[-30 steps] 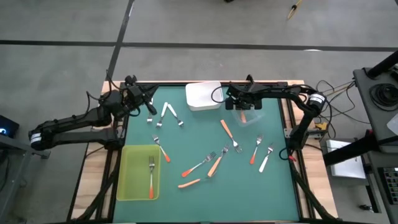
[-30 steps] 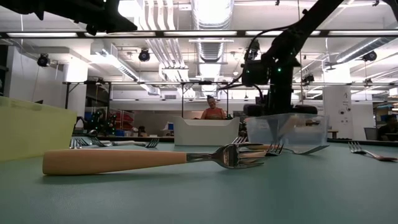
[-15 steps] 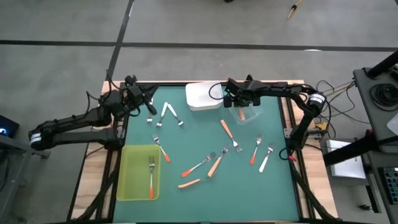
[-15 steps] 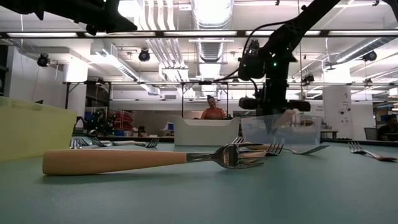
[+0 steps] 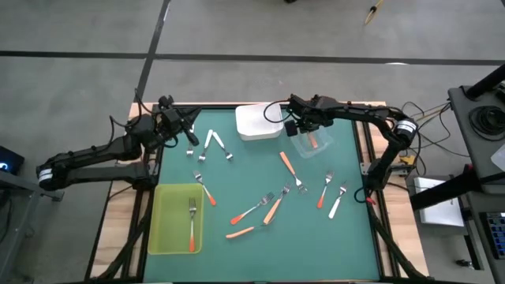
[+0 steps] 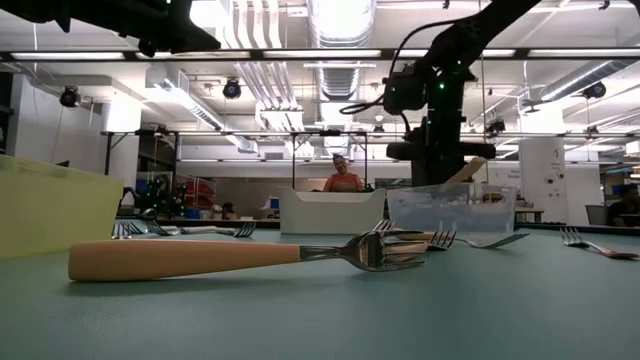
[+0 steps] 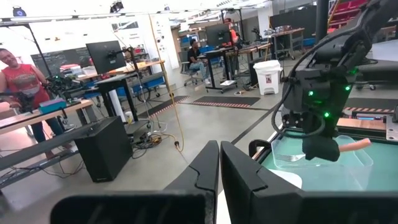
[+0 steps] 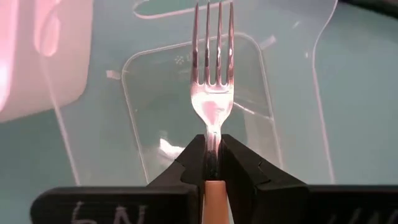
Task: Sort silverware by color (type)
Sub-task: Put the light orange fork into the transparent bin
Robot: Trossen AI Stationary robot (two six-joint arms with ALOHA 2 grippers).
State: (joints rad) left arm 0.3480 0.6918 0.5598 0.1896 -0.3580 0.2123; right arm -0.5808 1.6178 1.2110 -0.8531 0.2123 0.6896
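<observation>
My right gripper (image 5: 303, 128) is shut on a fork with a light orange handle (image 5: 313, 142) and holds it over the clear tray (image 5: 319, 148) at the table's far right. The fork's tines (image 8: 212, 50) show above the tray's floor in the right wrist view. My left gripper (image 5: 189, 131) waits shut and empty over the table's far left corner. Several more forks lie flat on the green table, among them a white-handled one (image 5: 210, 140), a red-orange one (image 5: 286, 164) and a light orange one (image 5: 272, 209). My right gripper pinches the fork's neck (image 8: 212, 144), where the metal meets the handle, between its two fingers. The fingers come from above, slanting down, and lie across the fork. The fork is lifted clear above the clear tray, roughly level, its handle end (image 6: 470, 168) tilted a little up.
A white tray (image 5: 259, 122) stands beside the clear tray at the far edge. A yellow-green tray (image 5: 167, 225) at the near left holds one red-orange fork (image 5: 192, 229). In the low view a light orange fork (image 6: 200, 258) lies close in front.
My right gripper has risen from inside the clear tray to above its rim, rolling about its own axis, still shut on the fork. The fork's handle has come up out of the tray with it.
</observation>
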